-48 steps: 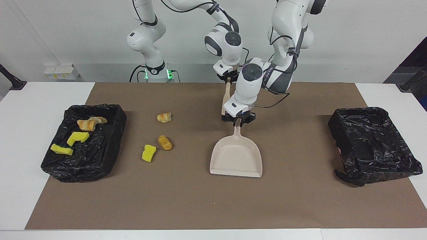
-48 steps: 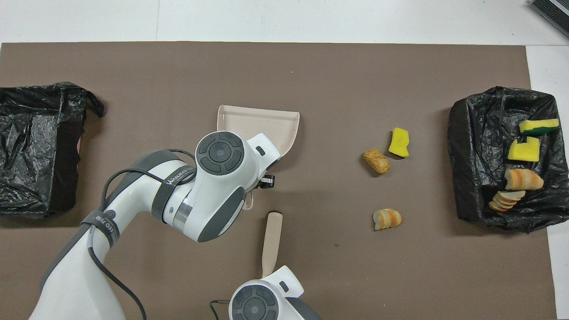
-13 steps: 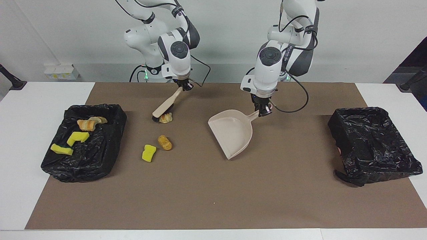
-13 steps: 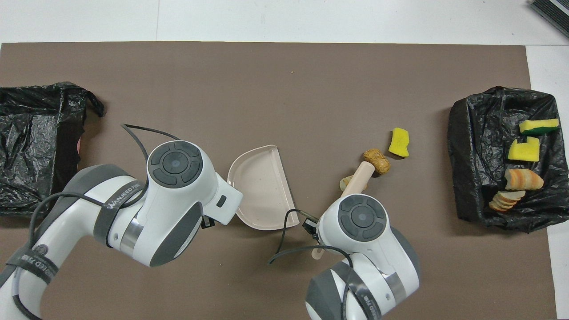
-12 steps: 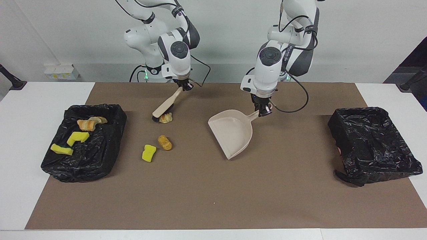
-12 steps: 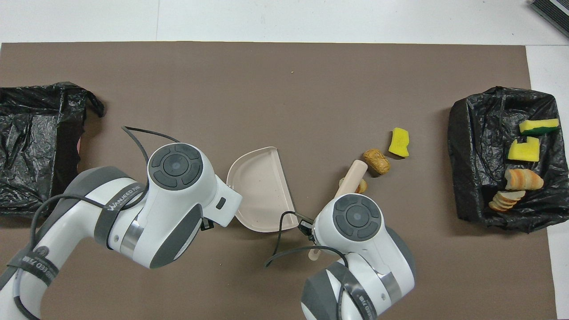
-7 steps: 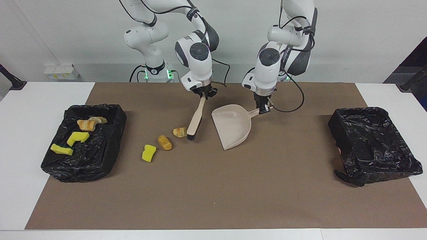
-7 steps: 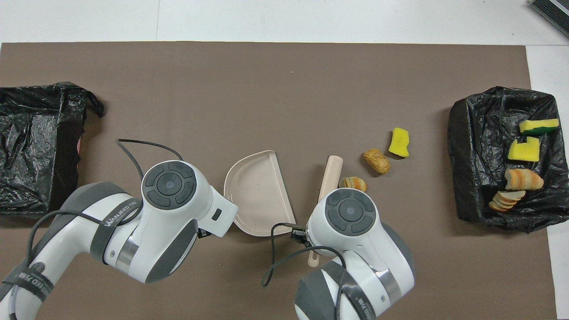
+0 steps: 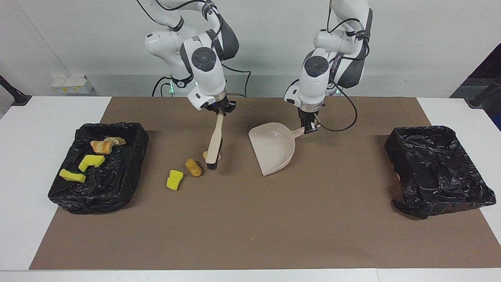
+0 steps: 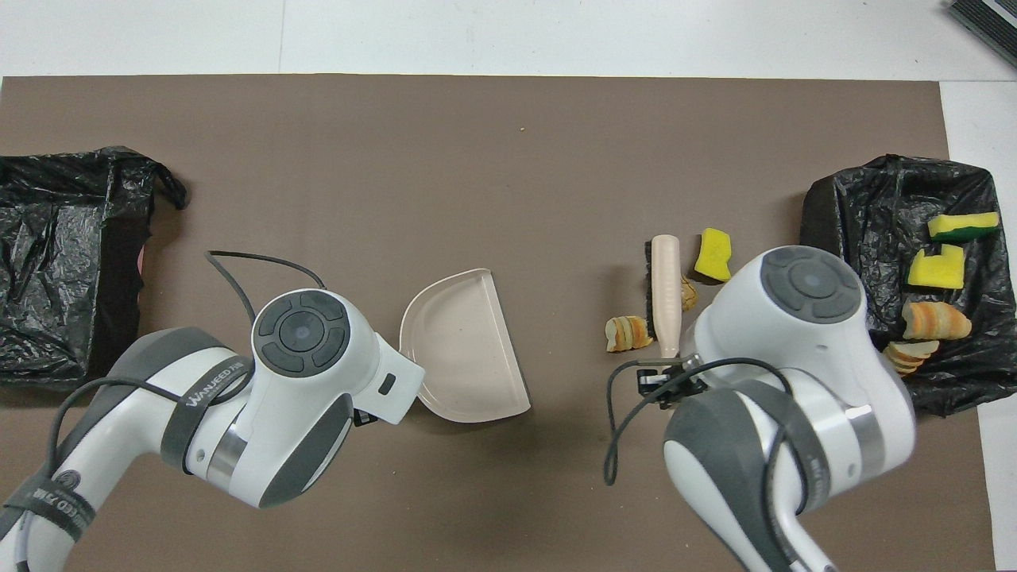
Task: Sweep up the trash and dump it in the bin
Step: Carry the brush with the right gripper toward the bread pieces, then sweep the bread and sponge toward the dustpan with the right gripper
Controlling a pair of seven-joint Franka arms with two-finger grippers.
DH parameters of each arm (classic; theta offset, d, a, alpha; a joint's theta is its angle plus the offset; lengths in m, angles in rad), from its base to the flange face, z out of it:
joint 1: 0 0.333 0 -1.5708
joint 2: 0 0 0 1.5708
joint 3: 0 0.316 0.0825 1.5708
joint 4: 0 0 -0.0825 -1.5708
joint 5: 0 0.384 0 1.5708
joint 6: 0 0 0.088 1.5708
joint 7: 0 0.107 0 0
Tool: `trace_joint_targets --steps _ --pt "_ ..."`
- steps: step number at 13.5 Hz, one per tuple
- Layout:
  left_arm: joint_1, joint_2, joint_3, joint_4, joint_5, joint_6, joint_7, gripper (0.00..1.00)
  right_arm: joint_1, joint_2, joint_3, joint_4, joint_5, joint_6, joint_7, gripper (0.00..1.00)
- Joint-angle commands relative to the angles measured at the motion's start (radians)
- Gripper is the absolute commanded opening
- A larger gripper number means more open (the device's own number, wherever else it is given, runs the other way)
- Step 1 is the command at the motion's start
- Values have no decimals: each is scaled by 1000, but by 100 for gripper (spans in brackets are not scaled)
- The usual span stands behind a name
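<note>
Facing view: right claw [image 9: 220,112] clamped on the handle of the brush [image 9: 213,145], which slants down to black bristles above the brown mat [image 9: 250,219]. A striped bread chunk [image 9: 204,155] shows just at the brush head, mostly hidden by it. A brown bread chunk [image 9: 193,167] and a yellow sponge piece [image 9: 174,179] lie beside it, toward the right arm's end of the worktop [image 9: 23,164]. Four more trash bits sit in the black-lined bin [image 9: 117,188] at that end. Left claw [image 9: 310,128] clamped on the dustpan [image 9: 274,150] handle, pan tilted with its lip on the mat. A second black-lined bin [image 9: 438,172] stands at the left arm's end.

Overhead view: brush [image 10: 666,298] lies between the striped chunk [image 10: 626,333] and the brown chunk [image 10: 688,294]; sponge piece [image 10: 713,254] just farther out. Dustpan [image 10: 465,345] well apart from them.
</note>
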Motion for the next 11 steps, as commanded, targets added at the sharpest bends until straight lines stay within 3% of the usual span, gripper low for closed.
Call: trace_joint_targets --steps 1,7,11 --pt "-10 -36 10 -37 -14 29 -20 0 -73 -23 12 -29 -113 23 -151 0" --pt "-20 -28 9 -37 -14 38 -61 0 -251 -12 14 -64 -304 113 -409 0" --pt "-36 -13 9 -42 -14 64 -90 0 -302 31 14 -116 -346 148 -417 0"
